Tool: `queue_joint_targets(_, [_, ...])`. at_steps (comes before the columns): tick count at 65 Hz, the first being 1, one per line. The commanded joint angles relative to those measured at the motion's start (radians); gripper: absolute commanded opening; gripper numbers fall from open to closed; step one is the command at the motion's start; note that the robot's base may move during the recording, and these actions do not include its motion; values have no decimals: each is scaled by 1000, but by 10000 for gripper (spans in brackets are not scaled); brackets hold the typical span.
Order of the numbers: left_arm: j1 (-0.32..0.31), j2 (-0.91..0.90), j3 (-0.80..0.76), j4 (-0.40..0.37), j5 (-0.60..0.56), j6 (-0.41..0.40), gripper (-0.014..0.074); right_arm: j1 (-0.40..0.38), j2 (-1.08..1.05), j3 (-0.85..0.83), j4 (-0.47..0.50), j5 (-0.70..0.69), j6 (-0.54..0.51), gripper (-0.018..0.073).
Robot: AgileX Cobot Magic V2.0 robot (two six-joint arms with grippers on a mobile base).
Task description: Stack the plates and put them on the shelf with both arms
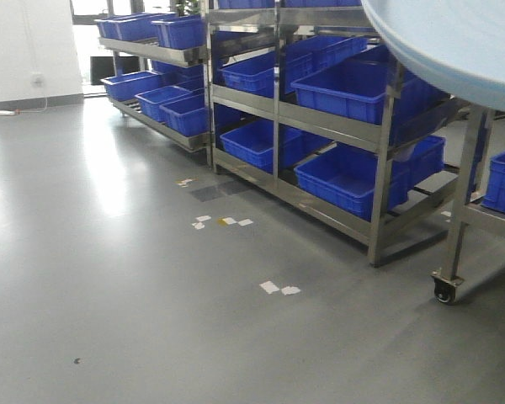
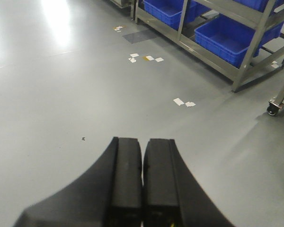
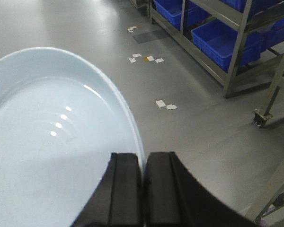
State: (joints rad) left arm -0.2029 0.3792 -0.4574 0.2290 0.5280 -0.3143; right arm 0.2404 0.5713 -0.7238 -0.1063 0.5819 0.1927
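Observation:
A pale bluish-white plate (image 3: 52, 137) fills the left of the right wrist view, held up over the grey floor. My right gripper (image 3: 144, 163) is shut on its rim, one finger inside and one outside. The same plate's underside (image 1: 454, 46) shows at the top right of the front view. My left gripper (image 2: 143, 146) is shut and empty, hanging over bare floor. A second plate is out of view. The arms themselves do not show in the front view.
Steel shelf racks (image 1: 379, 135) with blue bins (image 1: 353, 172) stand along the right and back. A wheeled rack leg with a caster (image 1: 444, 290) is at the right. White paper scraps (image 1: 278, 288) lie on the grey floor (image 1: 109, 295).

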Motion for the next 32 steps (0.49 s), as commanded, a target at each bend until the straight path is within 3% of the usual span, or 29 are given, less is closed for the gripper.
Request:
queue_joint_targets(1, [2,15,-29,8,-84,-7,83,-8,5,-33,-9,-98,-2,22])
queue_joint_targets(32, [2,15,-29,8,-84,-5,83,-8,2,-33,-9,-96,-2,22])
